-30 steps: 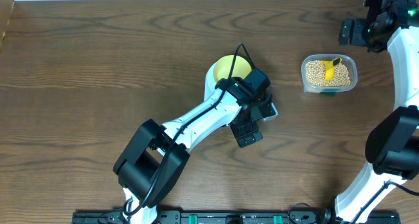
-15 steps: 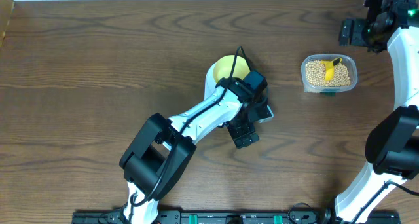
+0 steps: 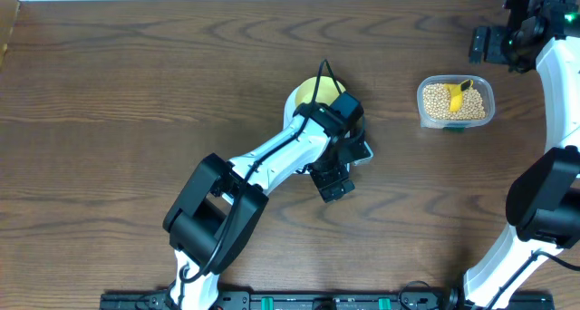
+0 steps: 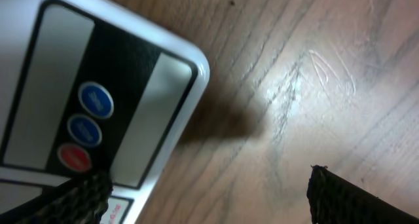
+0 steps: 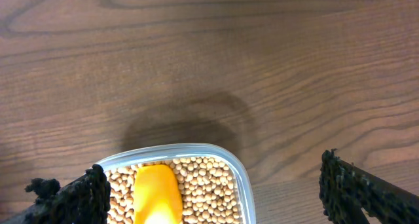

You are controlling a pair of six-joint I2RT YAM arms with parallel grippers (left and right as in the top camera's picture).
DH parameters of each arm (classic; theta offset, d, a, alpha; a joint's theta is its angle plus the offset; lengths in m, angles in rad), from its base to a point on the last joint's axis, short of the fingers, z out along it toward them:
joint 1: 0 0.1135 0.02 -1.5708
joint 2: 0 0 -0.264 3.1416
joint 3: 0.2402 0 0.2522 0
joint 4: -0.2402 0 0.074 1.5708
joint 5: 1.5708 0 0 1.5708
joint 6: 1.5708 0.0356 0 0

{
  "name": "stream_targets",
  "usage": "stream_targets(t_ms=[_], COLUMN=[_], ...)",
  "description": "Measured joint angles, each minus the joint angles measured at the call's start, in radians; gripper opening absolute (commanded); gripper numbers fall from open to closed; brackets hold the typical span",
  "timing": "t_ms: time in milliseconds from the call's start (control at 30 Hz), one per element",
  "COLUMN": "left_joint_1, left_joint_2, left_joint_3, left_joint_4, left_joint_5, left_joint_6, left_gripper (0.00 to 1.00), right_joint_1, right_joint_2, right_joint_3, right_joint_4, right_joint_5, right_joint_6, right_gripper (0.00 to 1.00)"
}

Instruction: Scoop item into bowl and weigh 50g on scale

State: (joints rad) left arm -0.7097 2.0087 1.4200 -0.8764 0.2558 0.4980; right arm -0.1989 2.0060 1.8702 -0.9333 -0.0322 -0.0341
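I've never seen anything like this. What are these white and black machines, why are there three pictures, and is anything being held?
These are two robot arms, each ending in a two-finger gripper. One picture looks down from above the wooden table. The other two come from a camera on each wrist, so the dark shapes in their lower corners are that gripper's own fingers. The left gripper hangs open over a corner of the white scale, near a pale yellow bowl. The right gripper is open above a clear container of beans with a yellow scoop lying in it. Neither gripper holds anything.
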Motion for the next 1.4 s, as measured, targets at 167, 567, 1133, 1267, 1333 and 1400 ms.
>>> stream_targets(t_ms=[167, 567, 1133, 1267, 1333, 1400], left_joint_1=[0.023, 0.003, -0.035, -0.035, -0.034, -0.035], left_joint_2=[0.012, 0.015, 0.106, 0.106, 0.105, 0.105], left_joint_3=[0.056, 0.151, 0.155, 0.155, 0.155, 0.155], left_joint_4=[-0.096, -0.145, -0.165, -0.148, -0.128, -0.115], left_joint_5=[0.000, 0.046, 0.023, 0.004, -0.004, -0.009], left_joint_6=[-0.001, -0.023, -0.022, -0.019, -0.018, -0.016], left_gripper=[0.98, 0.98, 0.98, 0.98, 0.98, 0.98], right_joint_1=[0.000, 0.000, 0.000, 0.000, 0.000, 0.000], right_joint_2=[0.000, 0.000, 0.000, 0.000, 0.000, 0.000], right_joint_3=[0.000, 0.000, 0.000, 0.000, 0.000, 0.000], right_joint_4=[0.000, 0.000, 0.000, 0.000, 0.000, 0.000], right_joint_5=[0.000, 0.000, 0.000, 0.000, 0.000, 0.000], right_joint_6=[0.000, 0.000, 0.000, 0.000, 0.000, 0.000], right_gripper=[0.99, 0.99, 0.99, 0.99, 0.99, 0.99])
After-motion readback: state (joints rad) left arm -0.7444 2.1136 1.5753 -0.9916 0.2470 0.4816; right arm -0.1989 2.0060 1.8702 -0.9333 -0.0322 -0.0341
